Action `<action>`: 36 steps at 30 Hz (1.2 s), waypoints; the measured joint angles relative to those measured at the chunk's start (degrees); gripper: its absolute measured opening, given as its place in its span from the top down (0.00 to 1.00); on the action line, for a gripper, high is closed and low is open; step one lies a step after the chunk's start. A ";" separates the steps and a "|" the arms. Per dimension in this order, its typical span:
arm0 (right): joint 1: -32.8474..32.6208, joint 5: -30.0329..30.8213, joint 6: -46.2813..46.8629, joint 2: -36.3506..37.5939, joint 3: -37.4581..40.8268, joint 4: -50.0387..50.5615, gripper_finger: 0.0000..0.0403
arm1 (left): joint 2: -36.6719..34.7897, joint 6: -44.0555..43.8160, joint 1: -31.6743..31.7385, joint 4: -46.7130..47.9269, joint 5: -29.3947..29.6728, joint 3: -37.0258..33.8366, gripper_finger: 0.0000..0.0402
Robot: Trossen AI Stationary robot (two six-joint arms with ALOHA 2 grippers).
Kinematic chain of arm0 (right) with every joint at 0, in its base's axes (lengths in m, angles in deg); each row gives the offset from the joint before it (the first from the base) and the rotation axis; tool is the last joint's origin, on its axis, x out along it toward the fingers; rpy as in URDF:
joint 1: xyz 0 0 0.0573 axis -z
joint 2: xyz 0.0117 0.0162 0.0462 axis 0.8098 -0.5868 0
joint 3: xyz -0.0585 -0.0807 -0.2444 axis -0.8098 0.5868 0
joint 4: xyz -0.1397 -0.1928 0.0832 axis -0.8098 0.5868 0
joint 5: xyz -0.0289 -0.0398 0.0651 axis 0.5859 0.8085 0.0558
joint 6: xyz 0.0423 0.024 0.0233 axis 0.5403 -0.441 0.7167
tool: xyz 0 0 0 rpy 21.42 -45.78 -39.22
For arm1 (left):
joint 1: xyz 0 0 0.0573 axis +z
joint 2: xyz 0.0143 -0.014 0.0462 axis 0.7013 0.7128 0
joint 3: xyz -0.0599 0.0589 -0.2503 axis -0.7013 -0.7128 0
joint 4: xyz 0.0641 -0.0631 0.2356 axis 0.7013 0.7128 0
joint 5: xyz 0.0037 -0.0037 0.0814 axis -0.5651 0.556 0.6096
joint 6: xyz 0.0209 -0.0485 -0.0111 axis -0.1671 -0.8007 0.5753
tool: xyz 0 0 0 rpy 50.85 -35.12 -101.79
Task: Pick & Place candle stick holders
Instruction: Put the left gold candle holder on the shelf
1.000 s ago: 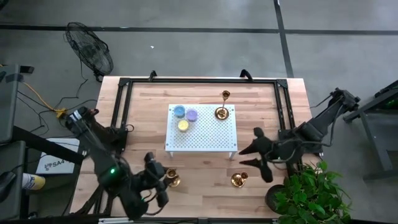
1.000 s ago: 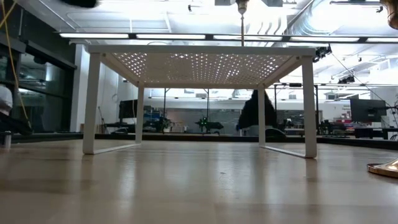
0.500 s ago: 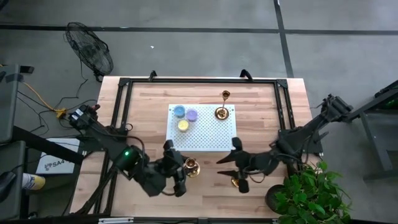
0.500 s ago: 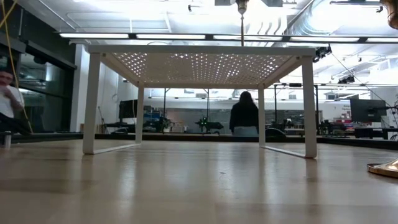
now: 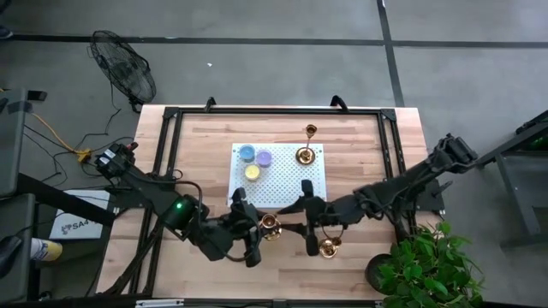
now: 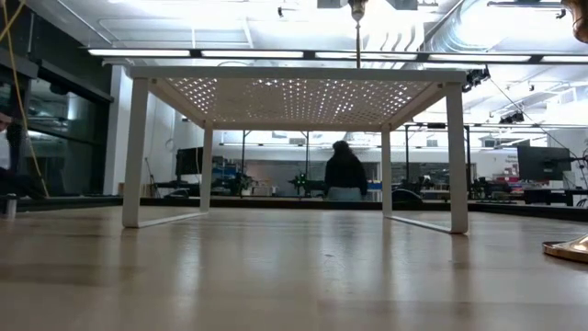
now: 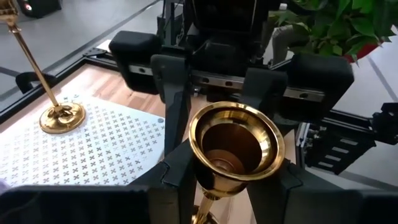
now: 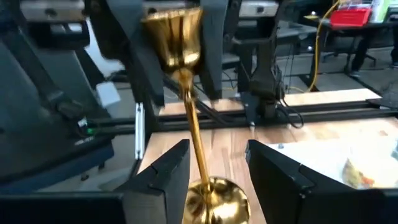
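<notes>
1. My left gripper has swung in from the front-left part of the wooden worktop and now hangs mid-front, just ahead of the front edge of the white perforated metal rack
2. It is pinching a shiny gold candle stick holder with flared base, thin stem and small cup; this holder has left the wood and is carried in the air
3. My right gripper has come across from the right edge and now faces my left one, near it
4. Its fingers are part open, one on each side of the lifted holder's lower stem and base, not touching
5. I judge this to be a hand-over; the right fingers must close on the stem before I let go with the left
6. A second gold holder stands on the worktop near the front edge
7. One more gold holder stands at the rack's far right corner, beside three round candle discs, so I judge the rack to be the goal
</notes>
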 joint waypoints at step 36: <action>3.84 -8.31 -1.13 -5.11 0.02 -13.51 0.78 | 0.00 0.37 0.03 0.05 1.91 -0.02 0.72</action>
